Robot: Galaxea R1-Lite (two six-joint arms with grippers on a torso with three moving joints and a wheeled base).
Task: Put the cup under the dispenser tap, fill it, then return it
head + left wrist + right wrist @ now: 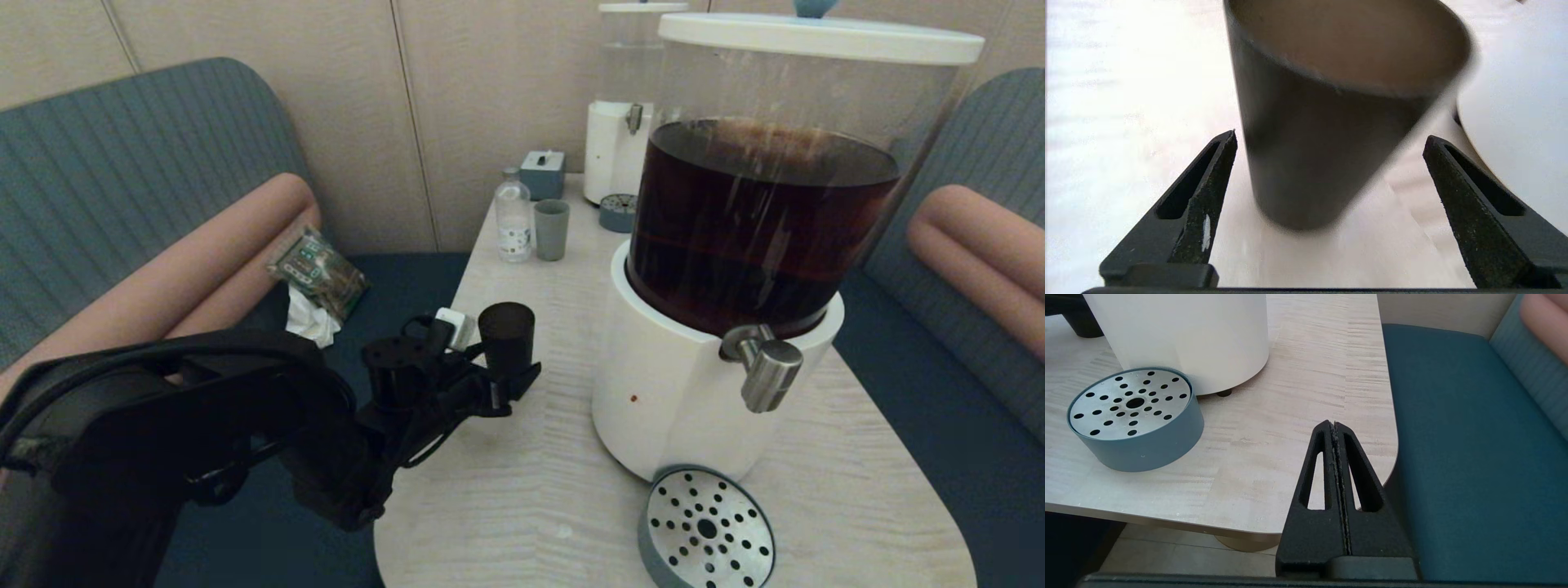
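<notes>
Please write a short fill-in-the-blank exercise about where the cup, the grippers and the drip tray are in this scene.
1. The black cup stands between the ____ gripper's open fingers.
2. The right gripper's fingers are ____.
3. The perforated drip tray under the dispenser tap holds ____ cup.
4. The big dispenser holds dark ____ liquid.

Missing words: left; shut; no; brown

A pale wood-grain table (pixel 522 490) carries a round perforated drip tray (pixel 707 529) at its near edge. Toward the wall stand a small clear bottle (pixel 513 219), a grey-green cup (pixel 551 229), a smaller clear-liquid dispenser (pixel 624 106) and a small grey box (pixel 543 173). A green packet (pixel 317 271) lies on the teal bench (pixel 122 180).
</notes>
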